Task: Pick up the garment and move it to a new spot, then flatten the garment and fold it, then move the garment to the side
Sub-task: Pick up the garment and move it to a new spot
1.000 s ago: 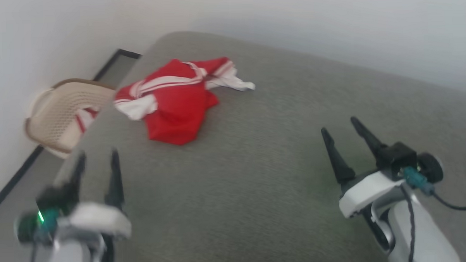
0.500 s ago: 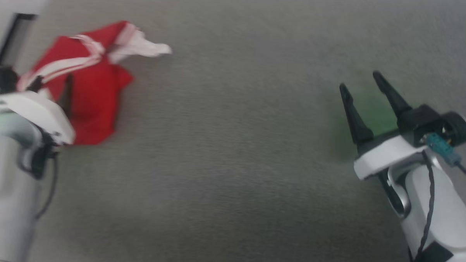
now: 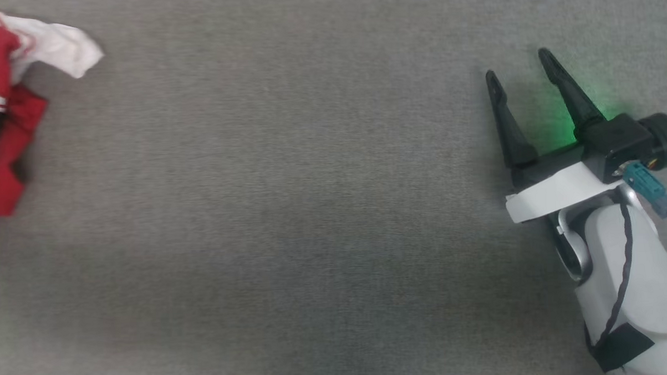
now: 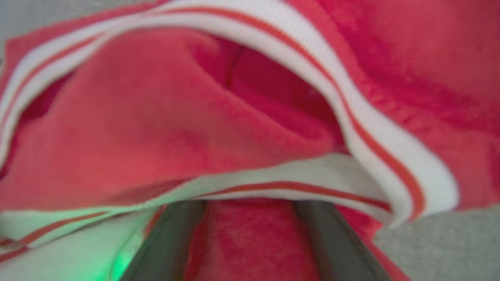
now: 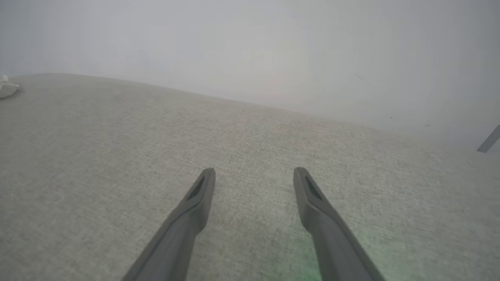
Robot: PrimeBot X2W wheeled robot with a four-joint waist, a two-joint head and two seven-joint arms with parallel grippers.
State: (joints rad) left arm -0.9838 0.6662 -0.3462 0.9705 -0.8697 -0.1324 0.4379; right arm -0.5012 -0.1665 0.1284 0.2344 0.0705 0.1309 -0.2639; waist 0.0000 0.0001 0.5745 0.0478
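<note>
Red garment (image 4: 164,128), seemingly over left pincer (image 4: 248,203)

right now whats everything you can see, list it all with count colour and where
garment: one, red with white sleeve parts and white striped trim, crumpled on the surface at the far left edge of the head view
surface: one, grey woven fabric, beneath the garment and both grippers
wall: one, pale grey, beyond the surface's far edge
dark strip: one, dark grey, right edge of the right wrist view, too small to identify
left gripper: one, dark fingers apart, red fabric between them, tips under the white trim
right gripper: one, dark fingers on a white forearm, open and empty over the surface at the right, green glow beside it
</note>
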